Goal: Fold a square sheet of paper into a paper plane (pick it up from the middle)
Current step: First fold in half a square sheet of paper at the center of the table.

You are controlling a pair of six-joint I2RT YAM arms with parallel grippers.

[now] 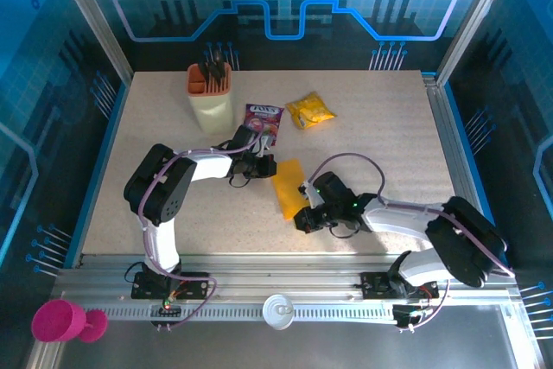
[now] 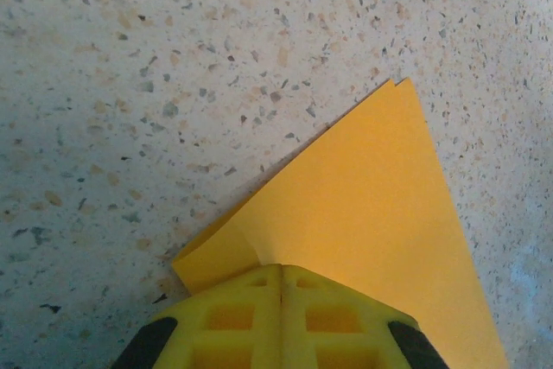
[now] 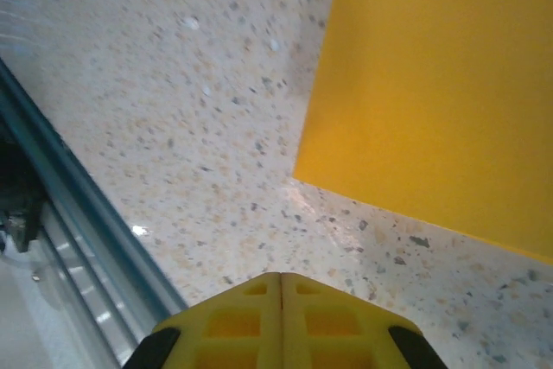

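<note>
Shows the sheet of paper (image 1: 288, 187) folded narrow and flat at mid-table, long axis running far to near, with the closed left gripper (image 2: 281, 270) touching its far left corner, farther than the closed, empty right gripper (image 3: 281, 276) just short of its near end.

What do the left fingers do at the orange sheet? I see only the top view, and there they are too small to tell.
Observer: The left gripper is shut, its tips over the far left corner of the square sheet of paper.
Operator: Is the sheet one layer?
Observer: No, two layers show at its far corner; it is folded.
Operator: And the right gripper?
Observer: The right gripper is shut over bare table, apart from the sheet.
</note>
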